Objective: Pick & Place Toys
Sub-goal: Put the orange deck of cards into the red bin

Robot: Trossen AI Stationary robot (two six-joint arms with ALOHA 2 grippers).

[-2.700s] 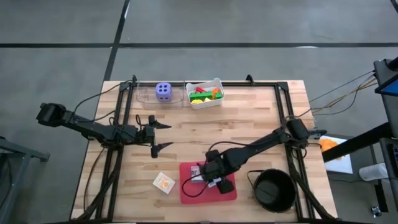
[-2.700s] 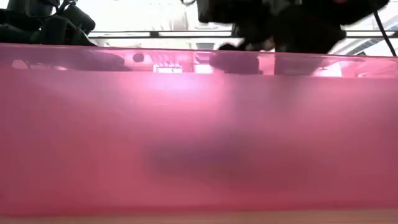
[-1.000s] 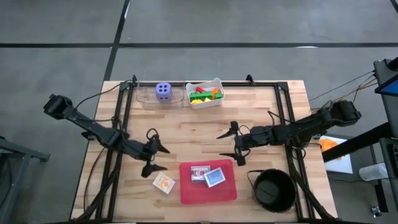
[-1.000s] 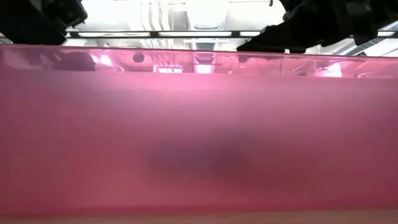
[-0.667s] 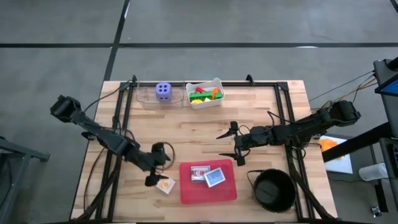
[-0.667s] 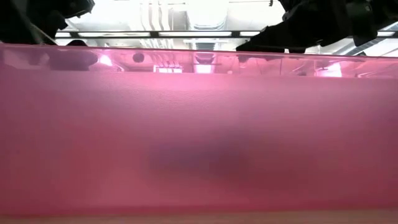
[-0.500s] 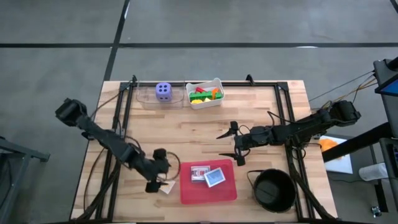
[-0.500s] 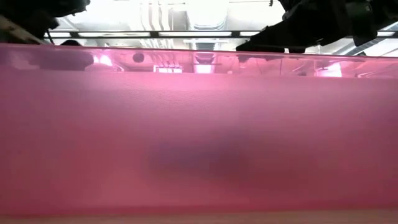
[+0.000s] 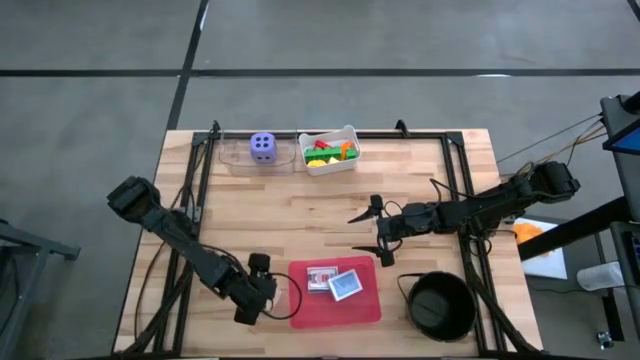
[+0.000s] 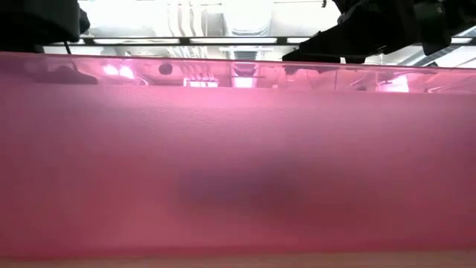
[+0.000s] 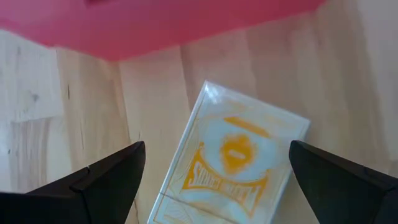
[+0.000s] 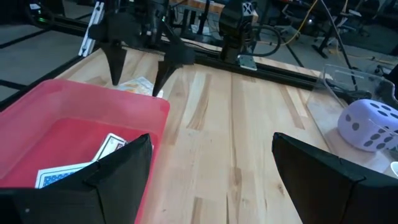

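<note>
Straddling the orange card (image 11: 233,163), left tool (image 11: 214,180) spread apart, right tool (image 9: 372,231) apart mid-table, holding nothing

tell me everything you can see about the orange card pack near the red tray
The small rectangular orange-and-white card pack has a glossy, wrapper-like surface and an orange emblem with lettering on its face. It lies flat and skewed on the light wooden table, just outside the red plastic tray. The open left end effector straddles it, fingers either side, not visibly touching.
</note>
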